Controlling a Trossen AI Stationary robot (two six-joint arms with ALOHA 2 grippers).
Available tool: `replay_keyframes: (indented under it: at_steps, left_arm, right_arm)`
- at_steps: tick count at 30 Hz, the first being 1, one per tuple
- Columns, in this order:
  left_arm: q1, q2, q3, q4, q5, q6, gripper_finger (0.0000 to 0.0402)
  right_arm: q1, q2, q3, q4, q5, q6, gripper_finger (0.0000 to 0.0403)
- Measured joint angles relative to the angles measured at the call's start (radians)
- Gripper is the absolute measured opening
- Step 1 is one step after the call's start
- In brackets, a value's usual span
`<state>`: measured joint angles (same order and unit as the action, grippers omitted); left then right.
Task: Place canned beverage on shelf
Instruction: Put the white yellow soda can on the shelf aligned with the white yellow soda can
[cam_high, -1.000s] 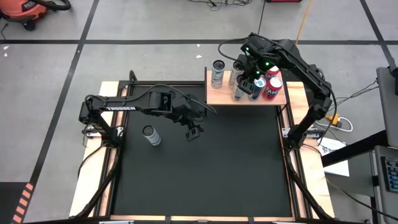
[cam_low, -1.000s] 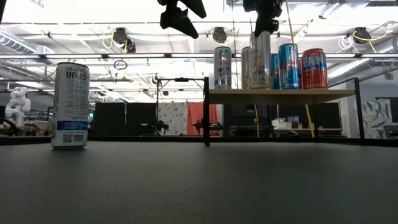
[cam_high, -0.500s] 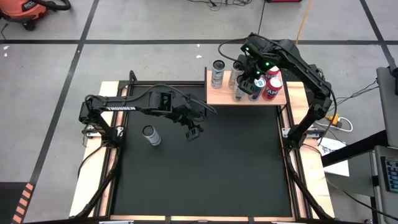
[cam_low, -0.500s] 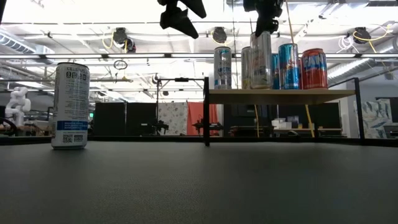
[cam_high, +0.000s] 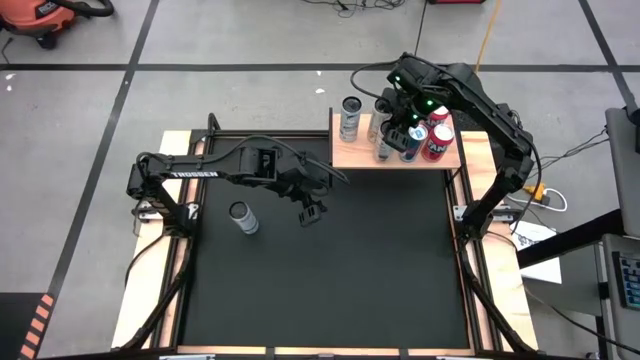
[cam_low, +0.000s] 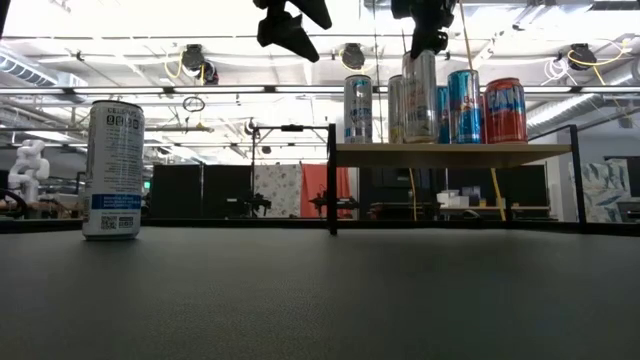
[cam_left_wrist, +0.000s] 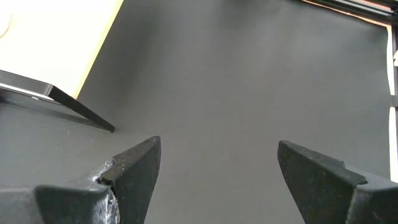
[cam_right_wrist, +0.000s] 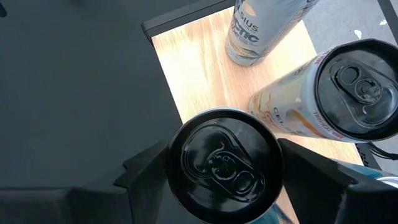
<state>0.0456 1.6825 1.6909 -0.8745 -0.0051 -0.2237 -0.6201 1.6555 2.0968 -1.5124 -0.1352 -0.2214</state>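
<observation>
The right gripper (cam_right_wrist: 224, 165) is sitting over the shelf (cam_high: 352, 155), fingers clamped around a black-topped can (cam_right_wrist: 224, 163) that looks to be standing on the wood. I'd say it's mid-placement; next is letting go and lifting straight up. The left gripper (cam_left_wrist: 217, 168) is hovering spread and empty; another can (cam_high: 242, 217) is waiting on the mat (cam_high: 340, 270).

An orange shop vacuum (cam_high: 45, 18) sits on the grey floor (cam_high: 250, 40), crossed by black tape lines (cam_high: 120, 110). Papers (cam_high: 535, 238) lie beside the bench.
</observation>
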Motion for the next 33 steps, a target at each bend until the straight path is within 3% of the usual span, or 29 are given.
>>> replay_keyframes:
  at_steps: [25,33]
  left_arm:
    - [0.000,0.000,0.000,-0.003,0.000,0.000,0.0322]
    - [0.000,0.000,0.000,-0.003,0.000,0.000,0.0322]
  right_arm:
    - [0.003,0.032,0.000,-0.030,-0.001,0.021,0.0264]
    - [0.003,0.032,0.000,-0.043,0.000,0.022,0.0302]
